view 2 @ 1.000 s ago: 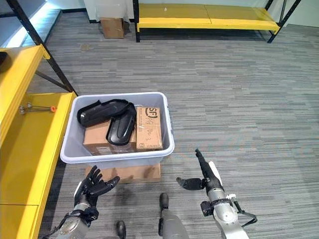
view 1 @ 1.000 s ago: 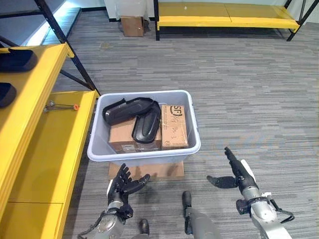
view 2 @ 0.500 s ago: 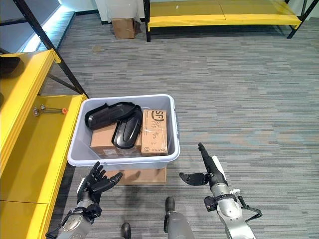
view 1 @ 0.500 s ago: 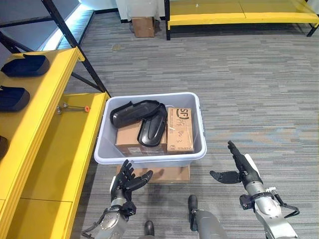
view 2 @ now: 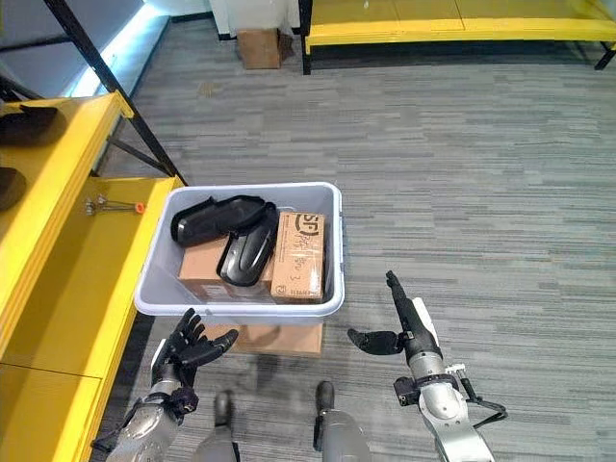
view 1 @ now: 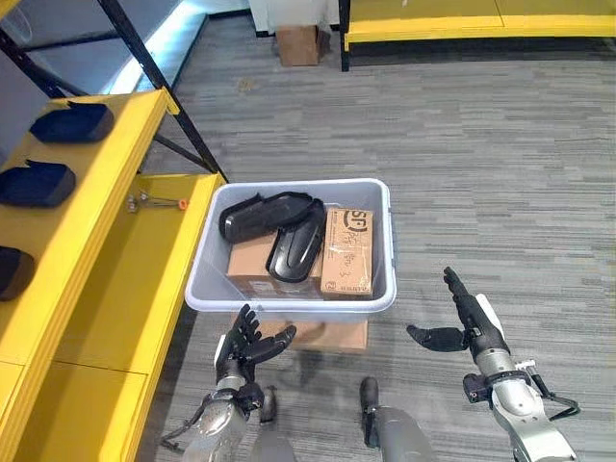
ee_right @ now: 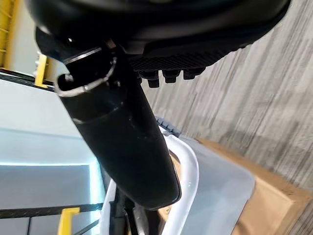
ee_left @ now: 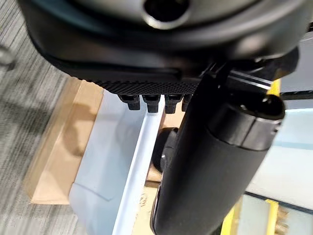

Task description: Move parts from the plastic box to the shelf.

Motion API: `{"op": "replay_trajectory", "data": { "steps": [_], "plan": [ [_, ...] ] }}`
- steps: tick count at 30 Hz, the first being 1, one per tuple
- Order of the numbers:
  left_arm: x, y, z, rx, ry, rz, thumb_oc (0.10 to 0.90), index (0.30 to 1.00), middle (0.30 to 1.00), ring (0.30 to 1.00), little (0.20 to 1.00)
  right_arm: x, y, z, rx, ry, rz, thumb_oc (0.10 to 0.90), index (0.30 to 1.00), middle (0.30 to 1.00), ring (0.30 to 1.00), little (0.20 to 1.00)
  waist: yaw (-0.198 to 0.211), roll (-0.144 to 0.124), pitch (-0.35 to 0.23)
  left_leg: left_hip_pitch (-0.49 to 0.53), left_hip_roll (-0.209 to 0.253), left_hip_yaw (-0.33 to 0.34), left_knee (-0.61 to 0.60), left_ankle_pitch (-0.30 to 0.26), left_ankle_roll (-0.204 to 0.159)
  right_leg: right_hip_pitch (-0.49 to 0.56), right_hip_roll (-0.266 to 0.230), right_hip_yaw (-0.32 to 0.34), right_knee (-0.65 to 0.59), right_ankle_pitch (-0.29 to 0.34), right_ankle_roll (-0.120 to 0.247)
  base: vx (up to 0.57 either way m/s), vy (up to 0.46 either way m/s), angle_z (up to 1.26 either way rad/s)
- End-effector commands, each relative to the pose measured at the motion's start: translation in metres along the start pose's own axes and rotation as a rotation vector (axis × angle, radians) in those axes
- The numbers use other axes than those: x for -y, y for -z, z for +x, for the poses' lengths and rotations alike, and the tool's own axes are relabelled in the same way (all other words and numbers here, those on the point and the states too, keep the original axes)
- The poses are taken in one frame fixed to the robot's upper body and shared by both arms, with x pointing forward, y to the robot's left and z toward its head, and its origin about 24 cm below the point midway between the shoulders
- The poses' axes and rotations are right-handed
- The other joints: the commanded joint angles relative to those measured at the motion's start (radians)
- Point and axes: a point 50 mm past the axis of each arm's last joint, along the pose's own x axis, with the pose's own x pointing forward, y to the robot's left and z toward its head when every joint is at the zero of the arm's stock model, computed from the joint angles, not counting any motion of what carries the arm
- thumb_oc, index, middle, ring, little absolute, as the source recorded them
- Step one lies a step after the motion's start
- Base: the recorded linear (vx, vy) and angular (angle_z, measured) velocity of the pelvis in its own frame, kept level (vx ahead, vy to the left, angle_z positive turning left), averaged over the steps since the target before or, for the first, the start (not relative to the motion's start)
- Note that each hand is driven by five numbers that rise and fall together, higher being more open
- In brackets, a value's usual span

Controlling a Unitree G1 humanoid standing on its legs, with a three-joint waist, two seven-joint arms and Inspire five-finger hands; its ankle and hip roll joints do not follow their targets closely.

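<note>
A grey plastic box (view 1: 381,289) stands on the floor by the yellow shelf (view 1: 125,289). In it lie two black moulded parts (view 1: 272,214) (view 1: 292,252) across brown cardboard boxes (view 1: 348,252). Several black parts (view 1: 69,123) rest on the shelf's upper level. My left hand (view 1: 245,348) hovers open just in front of the box's near wall, fingers spread. My right hand (view 1: 469,322) is open to the right of the box, fingers straight and thumb out. Both hold nothing.
The plastic box sits on a flat cardboard piece (view 1: 332,336). A small tool with an orange tip (view 1: 156,201) lies on the shelf's lower level. A black upright post (view 1: 144,67) stands by the shelf. A cardboard box (view 1: 296,41) and another yellow shelf (view 1: 481,19) stand far back.
The camera has shifted, so the whole scene sits further right and more of the shelf's upper level shows. Both hands stay open in about the same pose by the box.
</note>
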Motion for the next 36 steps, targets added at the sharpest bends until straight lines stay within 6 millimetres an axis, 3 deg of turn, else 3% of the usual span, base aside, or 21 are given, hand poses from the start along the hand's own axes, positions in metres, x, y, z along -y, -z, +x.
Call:
{"op": "replay_trajectory", "data": {
  "steps": [1,3,5,8,9,12,23,30,36],
  "plan": [
    [-0.009,-0.044,-0.005,0.236,-0.013,0.037,0.9,1.0,1.0,1.0,1.0,0.01,-0.04,0.003,0.215,0.02,-0.035,0.9,1.0,1.0,1.0,1.0,-0.004,0.029,-0.027,0.014,0.003,0.005,-0.065,0.159,-0.024,0.178,-0.076,0.086,-0.129,-0.04,0.118,0.17,0.273,-0.59],
    [-0.01,-0.043,-0.006,0.232,-0.008,0.042,0.9,1.0,1.0,1.0,1.0,0.009,-0.036,0.001,0.201,0.011,-0.047,0.9,1.0,1.0,1.0,1.0,-0.006,0.038,-0.041,0.04,-0.011,0.02,-0.065,0.141,-0.022,0.199,-0.1,0.102,-0.145,-0.028,0.133,0.17,0.3,-0.69],
    [-0.008,-0.046,-0.006,0.241,0.02,0.065,0.9,1.0,1.0,1.0,1.0,0.007,-0.034,0.001,0.186,0.01,-0.045,0.9,1.0,1.0,1.0,1.0,-0.006,0.026,-0.05,0.065,-0.047,0.04,-0.046,0.104,0.0,0.228,-0.156,0.116,-0.166,-0.001,0.163,0.18,0.349,-0.54],
    [-0.008,-0.049,-0.007,0.251,0.033,0.083,0.9,1.0,1.0,1.0,1.0,0.005,-0.032,0.0,0.177,0.007,-0.038,0.9,1.0,1.0,1.0,1.0,-0.006,0.007,-0.062,0.07,-0.079,0.058,-0.028,0.072,0.019,0.234,-0.196,0.132,-0.183,0.019,0.183,0.09,0.226,-0.34],
    [-0.008,-0.053,-0.005,0.259,0.04,0.099,0.9,1.0,1.0,1.0,1.0,0.002,-0.034,0.002,0.182,0.005,-0.034,0.9,1.0,1.0,1.0,1.0,-0.005,-0.014,-0.067,0.057,-0.1,0.075,0.02,0.038,0.034,0.233,-0.232,0.134,-0.189,0.038,0.2,0.03,0.206,-0.22],
    [-0.007,-0.058,-0.002,0.271,0.038,0.108,0.9,1.0,1.0,1.0,1.0,-0.001,-0.042,0.006,0.213,0.009,-0.036,0.9,1.0,1.0,1.0,1.0,0.0,-0.04,-0.068,0.033,-0.118,0.089,0.072,-0.003,0.051,0.215,-0.262,0.137,-0.204,0.065,0.218,0.0,0.169,-0.05],
    [-0.004,-0.061,0.002,0.261,0.053,0.115,0.9,1.0,1.0,1.0,1.0,0.012,-0.072,0.009,0.352,0.065,-0.109,0.9,1.0,1.0,1.0,1.0,0.005,-0.118,-0.059,-0.016,-0.092,0.098,0.134,-0.031,0.05,0.195,-0.254,0.112,-0.222,0.1,0.228,0.01,0.022,-0.05],
    [-0.002,-0.059,0.002,0.252,0.066,0.117,0.9,1.0,1.0,1.0,1.0,0.012,-0.097,0.015,0.463,0.055,-0.15,0.9,1.0,1.0,1.0,1.0,0.017,-0.138,-0.059,-0.012,-0.07,0.096,0.123,-0.024,0.039,0.199,-0.235,0.101,-0.233,0.095,0.223,0.01,-0.014,-0.04],
    [0.0,-0.058,0.003,0.244,0.067,0.098,0.9,1.0,1.0,1.0,1.0,-0.002,-0.122,0.027,0.552,0.016,-0.159,0.9,1.0,1.0,1.0,1.0,0.037,-0.145,-0.05,-0.016,-0.061,0.081,0.131,-0.025,0.034,0.209,-0.227,0.087,-0.232,0.086,0.215,0.0,-0.004,0.01]
  ]
}}
